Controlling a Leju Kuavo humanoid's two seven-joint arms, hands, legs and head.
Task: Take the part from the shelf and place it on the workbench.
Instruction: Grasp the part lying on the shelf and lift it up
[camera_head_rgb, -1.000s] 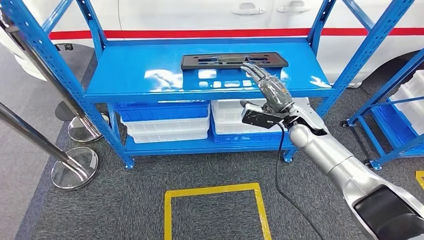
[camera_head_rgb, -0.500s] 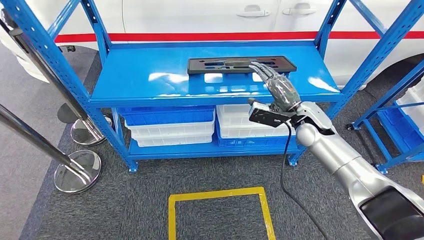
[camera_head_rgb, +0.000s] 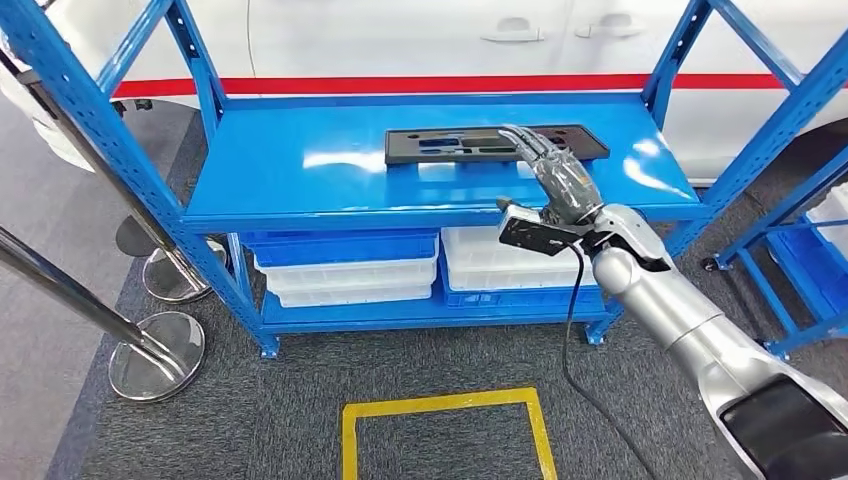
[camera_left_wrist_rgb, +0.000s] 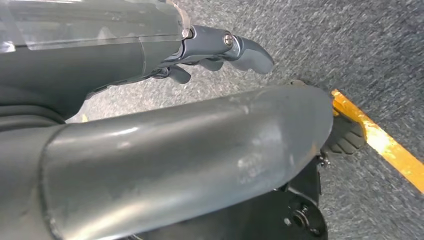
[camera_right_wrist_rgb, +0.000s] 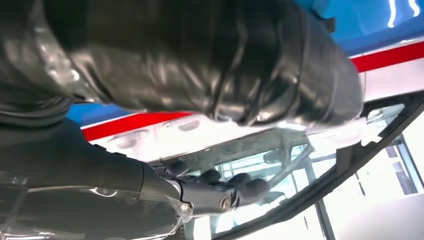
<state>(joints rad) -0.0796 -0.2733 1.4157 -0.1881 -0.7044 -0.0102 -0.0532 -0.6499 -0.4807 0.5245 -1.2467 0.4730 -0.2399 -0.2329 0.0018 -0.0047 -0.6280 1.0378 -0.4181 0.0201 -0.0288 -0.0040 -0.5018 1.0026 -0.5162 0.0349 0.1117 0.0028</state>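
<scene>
While the black part (camera_head_rgb: 497, 144) lies flat on the blue shelf (camera_head_rgb: 300, 175), the right hand (camera_head_rgb: 560, 180) reaches over it, fingers (camera_head_rgb: 530, 143) outstretched, holding nothing

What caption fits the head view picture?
Robot's right hand reaches over the black part on the blue shelf.

A flat black part (camera_head_rgb: 497, 143) lies on the blue shelf (camera_head_rgb: 300, 170)

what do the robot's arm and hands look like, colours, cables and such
The right arm is smooth silver with a black section near the shoulder. A black camera box sits at the wrist, trailing a black cable. The right hand is grey with darker fingers. The left hand is also dark grey.
</scene>
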